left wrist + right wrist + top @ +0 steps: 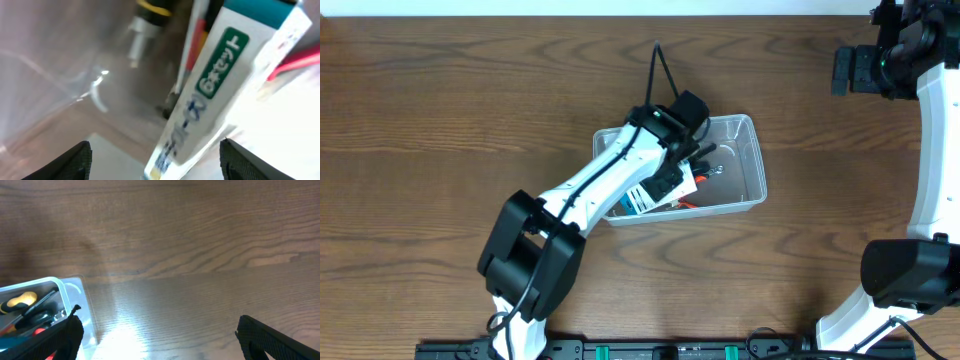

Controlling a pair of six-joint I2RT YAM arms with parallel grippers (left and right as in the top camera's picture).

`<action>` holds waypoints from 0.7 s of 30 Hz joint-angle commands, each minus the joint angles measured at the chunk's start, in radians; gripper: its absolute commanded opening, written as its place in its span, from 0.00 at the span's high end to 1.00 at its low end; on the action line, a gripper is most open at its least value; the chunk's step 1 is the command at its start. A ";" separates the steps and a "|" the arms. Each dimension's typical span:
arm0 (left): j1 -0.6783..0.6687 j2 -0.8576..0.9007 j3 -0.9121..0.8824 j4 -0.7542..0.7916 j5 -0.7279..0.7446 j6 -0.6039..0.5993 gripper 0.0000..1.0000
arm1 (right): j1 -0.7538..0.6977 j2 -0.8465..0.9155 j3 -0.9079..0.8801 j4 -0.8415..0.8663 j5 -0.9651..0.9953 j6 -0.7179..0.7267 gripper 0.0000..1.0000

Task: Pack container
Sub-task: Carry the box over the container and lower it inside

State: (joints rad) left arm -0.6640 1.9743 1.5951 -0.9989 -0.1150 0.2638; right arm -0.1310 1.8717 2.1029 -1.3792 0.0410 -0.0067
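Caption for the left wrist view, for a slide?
Left gripper open over the white-and-teal box lying among blurred hand tools inside the clear container.

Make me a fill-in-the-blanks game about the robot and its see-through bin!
The gripper reaching into the container belongs to the ____ arm.
The box near it has a ____ label.
The right gripper holds ____.
The table is made of ____.
Missing words: left, green, nothing, wood.
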 commanded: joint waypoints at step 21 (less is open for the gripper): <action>0.058 -0.272 0.042 -0.025 -0.030 -0.074 0.16 | 0.001 -0.006 0.006 -0.001 0.000 0.018 0.01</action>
State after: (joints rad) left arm -0.6086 1.6955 1.6211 -1.0019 -0.1898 0.2054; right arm -0.1310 1.8717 2.1029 -1.3792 0.0414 -0.0063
